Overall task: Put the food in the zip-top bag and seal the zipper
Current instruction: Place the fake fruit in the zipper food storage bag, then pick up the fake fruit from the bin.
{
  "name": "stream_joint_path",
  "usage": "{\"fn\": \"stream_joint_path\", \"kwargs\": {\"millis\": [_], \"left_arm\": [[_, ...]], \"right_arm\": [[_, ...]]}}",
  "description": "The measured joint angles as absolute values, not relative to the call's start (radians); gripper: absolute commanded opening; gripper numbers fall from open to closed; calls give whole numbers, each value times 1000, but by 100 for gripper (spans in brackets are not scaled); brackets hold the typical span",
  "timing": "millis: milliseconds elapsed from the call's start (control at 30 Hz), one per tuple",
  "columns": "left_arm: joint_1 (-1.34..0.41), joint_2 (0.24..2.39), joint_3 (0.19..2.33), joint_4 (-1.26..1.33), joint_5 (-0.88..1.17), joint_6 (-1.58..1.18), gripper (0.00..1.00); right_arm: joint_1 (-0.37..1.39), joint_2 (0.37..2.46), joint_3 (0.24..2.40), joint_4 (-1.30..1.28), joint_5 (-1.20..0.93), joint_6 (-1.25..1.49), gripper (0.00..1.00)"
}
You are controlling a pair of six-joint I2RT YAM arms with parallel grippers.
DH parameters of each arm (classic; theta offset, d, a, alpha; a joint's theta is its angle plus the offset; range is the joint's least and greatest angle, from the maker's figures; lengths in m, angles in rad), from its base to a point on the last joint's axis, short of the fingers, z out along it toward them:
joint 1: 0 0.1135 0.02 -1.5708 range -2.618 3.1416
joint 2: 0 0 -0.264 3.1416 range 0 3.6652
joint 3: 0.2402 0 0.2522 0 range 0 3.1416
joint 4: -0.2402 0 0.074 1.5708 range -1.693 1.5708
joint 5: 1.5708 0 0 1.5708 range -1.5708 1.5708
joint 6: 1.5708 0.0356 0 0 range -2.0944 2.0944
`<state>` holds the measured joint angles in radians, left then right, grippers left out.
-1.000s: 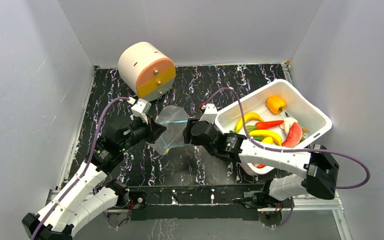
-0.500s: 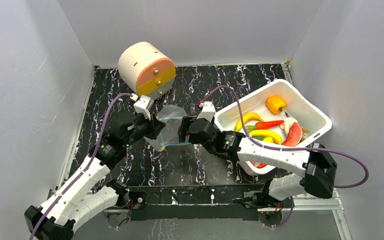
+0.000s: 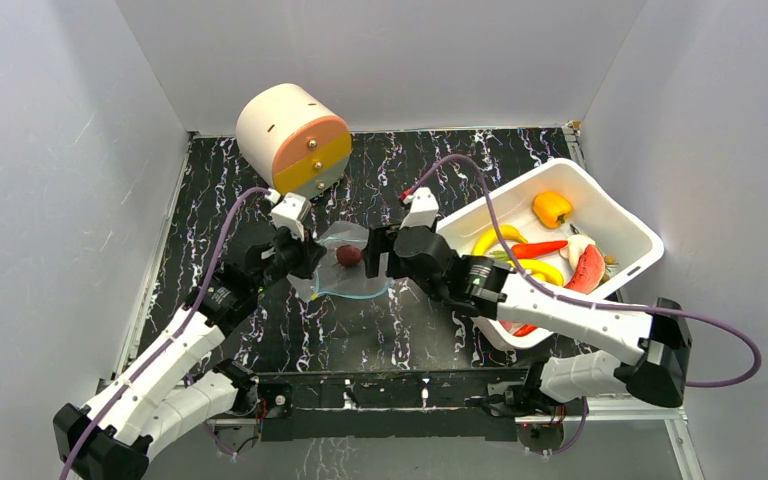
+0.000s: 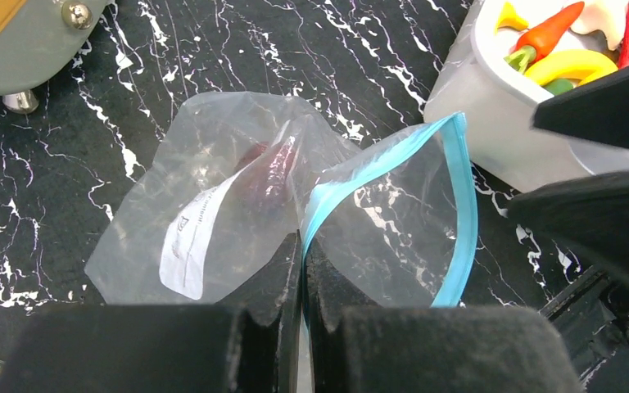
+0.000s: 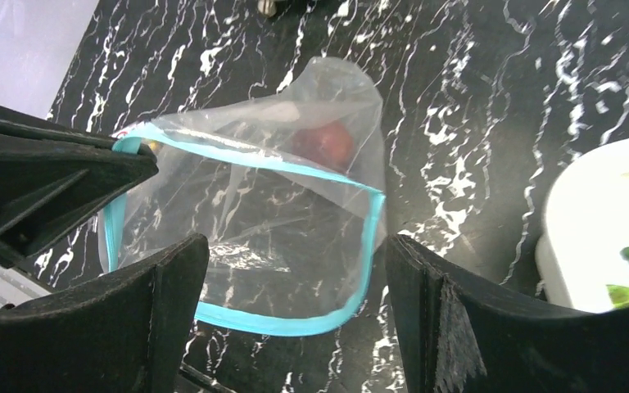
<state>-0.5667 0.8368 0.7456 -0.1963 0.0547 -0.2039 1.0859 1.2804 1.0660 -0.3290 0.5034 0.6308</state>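
Black marbled tabletop (image 3: 440,160) carries the zip-top bag (image 3: 360,282) at centre; its white label (image 4: 192,237) bears print too small to read. On the teal zipper (image 4: 463,205) the left gripper (image 4: 303,270) is pinched shut. Opposite, the right gripper (image 5: 295,258) stands wide and empty at the bag's open mouth. A dark red piece (image 5: 332,143) lies inside. Both arms reach forward and meet over the bag; other food (image 3: 532,268) sits in the white tub (image 3: 500,195).

White arms (image 3: 570,312), black joints (image 3: 430,262), purple cables (image 3: 200,250)

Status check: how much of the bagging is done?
Done: one dark red piece lies in the bag. In hand: left gripper pinches the zipper edge, mouth open; right gripper open above it. Left: the food in the tub, then sealing.
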Motion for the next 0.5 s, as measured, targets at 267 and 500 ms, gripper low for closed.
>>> {"fn": "stream_joint_path", "kwargs": {"millis": [267, 500], "left_arm": [[-567, 816, 736, -215, 41, -200, 0], [-567, 739, 730, -257, 44, -178, 0]], "right_arm": [[940, 1176, 1134, -384, 503, 516, 78], [689, 1156, 1158, -441, 526, 437, 80]]}}
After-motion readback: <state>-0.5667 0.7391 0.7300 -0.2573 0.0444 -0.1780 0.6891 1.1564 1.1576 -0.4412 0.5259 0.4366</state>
